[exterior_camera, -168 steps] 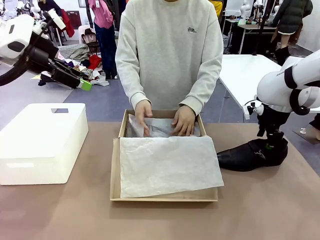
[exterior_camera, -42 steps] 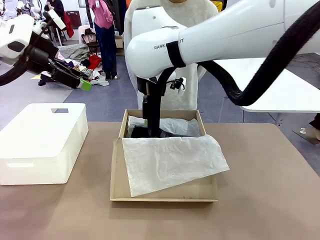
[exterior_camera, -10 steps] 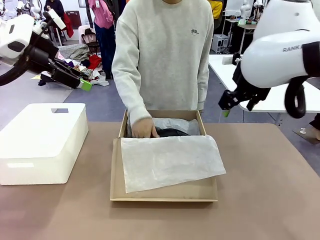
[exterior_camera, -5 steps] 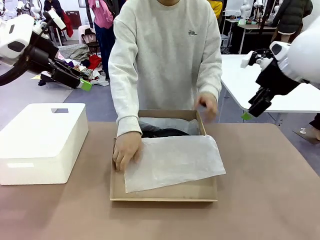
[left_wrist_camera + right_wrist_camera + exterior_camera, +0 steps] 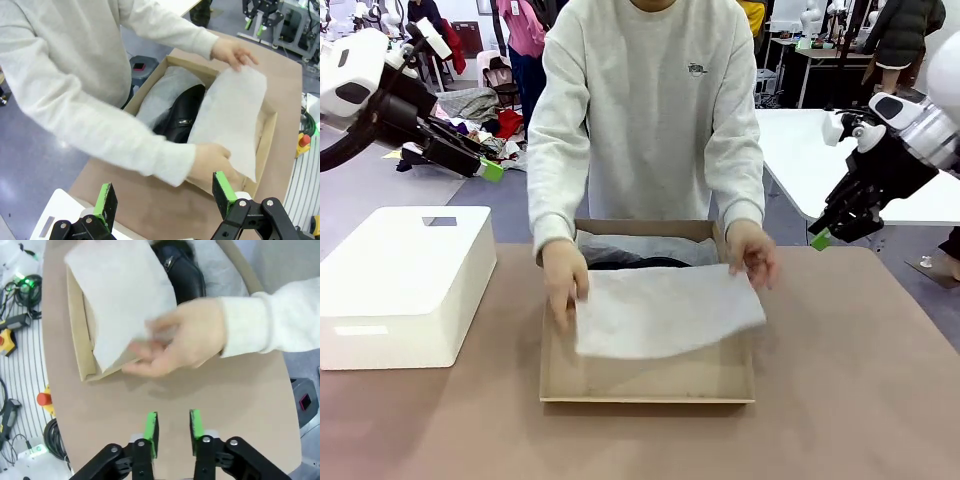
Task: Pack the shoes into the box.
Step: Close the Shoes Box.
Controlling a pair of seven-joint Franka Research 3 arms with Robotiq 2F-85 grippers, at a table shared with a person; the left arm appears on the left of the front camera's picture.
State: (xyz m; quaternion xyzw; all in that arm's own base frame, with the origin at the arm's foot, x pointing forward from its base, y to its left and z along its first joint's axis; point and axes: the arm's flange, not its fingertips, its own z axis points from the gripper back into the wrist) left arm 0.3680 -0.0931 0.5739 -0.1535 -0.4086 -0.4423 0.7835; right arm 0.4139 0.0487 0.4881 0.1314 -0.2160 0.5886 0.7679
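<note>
Shoes (image 5: 642, 263): black, lodged in the far end of the box (image 5: 650, 227).
Tissue sheet (image 5: 665, 310): held up at both ends by a person's hands (image 5: 563, 285).
Left gripper (image 5: 165, 195): spread wide, empty, well apart.
Right gripper (image 5: 172, 432): gap narrow, empty, raised beside the box.
Step judged: wrapping. Next, the sheet is to be laid over the shoes and the lid (image 5: 650, 385) folded shut.

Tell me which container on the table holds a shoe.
The brown cardboard box in the middle: open, with a black shoe inside. The white container stands apart at the left.
</note>
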